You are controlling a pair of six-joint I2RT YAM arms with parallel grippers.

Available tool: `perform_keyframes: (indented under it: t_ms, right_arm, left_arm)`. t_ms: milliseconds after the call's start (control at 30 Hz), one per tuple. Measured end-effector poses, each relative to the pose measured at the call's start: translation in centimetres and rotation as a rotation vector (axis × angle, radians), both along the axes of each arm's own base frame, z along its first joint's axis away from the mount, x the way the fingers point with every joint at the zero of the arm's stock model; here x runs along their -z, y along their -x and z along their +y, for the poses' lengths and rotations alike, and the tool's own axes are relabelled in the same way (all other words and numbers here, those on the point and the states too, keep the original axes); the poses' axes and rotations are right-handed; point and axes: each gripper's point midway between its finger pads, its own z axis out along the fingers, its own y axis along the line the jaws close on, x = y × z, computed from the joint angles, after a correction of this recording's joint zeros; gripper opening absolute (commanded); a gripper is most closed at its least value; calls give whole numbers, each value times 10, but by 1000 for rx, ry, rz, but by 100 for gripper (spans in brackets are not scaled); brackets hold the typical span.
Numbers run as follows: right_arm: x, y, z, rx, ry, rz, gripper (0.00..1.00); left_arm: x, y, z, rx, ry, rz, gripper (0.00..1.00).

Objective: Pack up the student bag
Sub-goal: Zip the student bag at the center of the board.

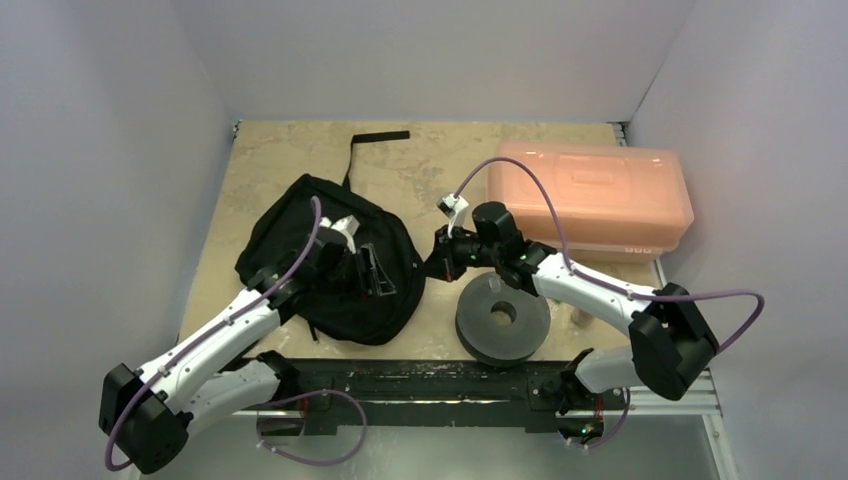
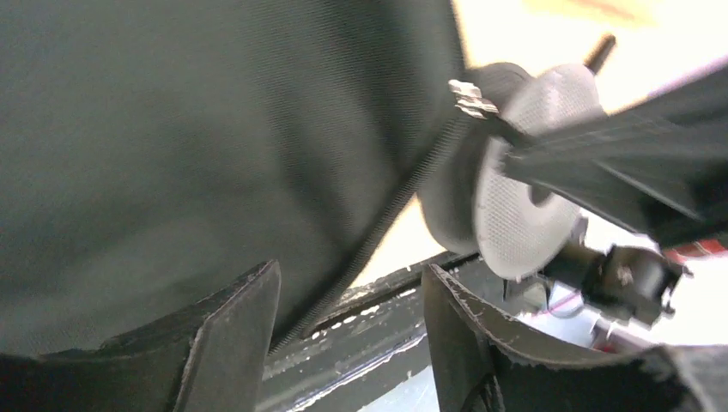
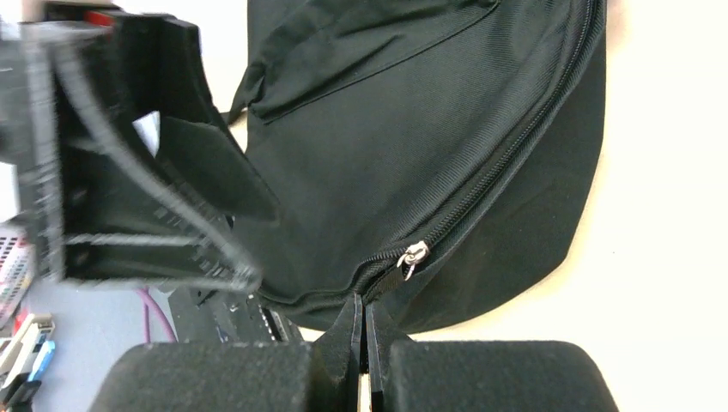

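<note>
Elbow bent, left gripper (image 2: 352,283) hangs open over the student bag (image 1: 300,215). Right arm reaches across — right gripper (image 3: 365,305) pinches its zipper pull (image 3: 391,276).

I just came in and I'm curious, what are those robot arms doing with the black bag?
Two robot arms are working on the black backpack on the table. The right gripper is shut, pinching the backpack's zipper pull. The left gripper hangs open over the backpack, holding nothing. The grey spool and the orange box sit on the table beside it, not packed yet.
</note>
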Motion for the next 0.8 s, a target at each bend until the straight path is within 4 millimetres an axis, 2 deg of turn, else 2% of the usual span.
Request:
perform_keyframes:
  t_ms: [67,133,200,333,500,567,633,700,800]
  right_arm:
    - [1,7,-4,-11,-3,-1,0]
    - [1,12,-6,-25,-9,2,0]
    - [0,17,-6,-41,-13,4,0]
    - [4,32,-2,-95,-3,4,0]
    - [7,76,19,-215,-11,2,0]
    - [9,89,26,-236,-32,7,0]
    - [11,89,29,-213,-52,12,0]
    - [12,82,34,-178,-72,14,0]
    - [21,75,44,-149,-82,39,0]
  left_arm:
    - [19,5,16,-144,-19,83,65]
    - [40,15,35,-268,-46,154,73]
    - [59,24,53,-397,-64,210,75]
    - [84,20,76,-578,-56,237,77]
    - [104,-16,94,-669,-144,294,77]
    - [107,-31,93,-643,-172,366,76]
    - [105,-51,91,-590,-199,392,75]
    - [99,-81,87,-541,-216,380,75]
    - [86,-121,81,-493,-189,267,75]
